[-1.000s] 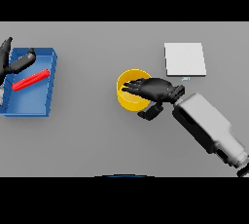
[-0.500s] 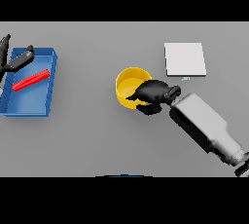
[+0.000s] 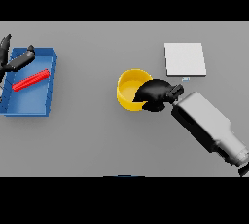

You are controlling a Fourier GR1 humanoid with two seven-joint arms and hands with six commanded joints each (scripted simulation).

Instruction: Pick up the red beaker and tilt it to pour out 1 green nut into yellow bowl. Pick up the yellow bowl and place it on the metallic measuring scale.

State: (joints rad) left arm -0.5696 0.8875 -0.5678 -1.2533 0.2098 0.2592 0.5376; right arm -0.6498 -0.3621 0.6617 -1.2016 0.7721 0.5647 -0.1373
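- Yellow bowl (image 3: 130, 87) sits on the grey table (image 3: 97, 135) a little right of centre, round, smooth and glossy like plastic, with a thick rim and a shallow, paler inside.
- Right hand (image 3: 155, 95), dark and matte, is at the bowl's near-right rim, its fingers curled over the edge as if pinching the wall; the white and grey forearm runs off to the near right.
- Whether a green nut lies inside the bowl I cannot tell: the visible part of the inside looks plain yellow and the hand hides the rest.
- Red beaker (image 3: 31, 80) lies on its side in the blue tray (image 3: 48, 67) at the far left, showing as a slim, straight red bar, well apart from the bowl.
- The tray is a shallow rectangle with low walls, smooth and evenly blue.
- Left hand (image 3: 17, 60) shows at the left edge over the tray's far-left corner, fingers straight and loosely spread, holding nothing.
- Metallic measuring scale (image 3: 185, 59) is a flat, pale, square plate, far and right of the bowl, near it but not touching; nothing rests on it.
- Judgement: the pouring step looks over, with the beaker set aside; the bowl appears gripped but not yet lifted, so the lift and the short carry to the scale are left.
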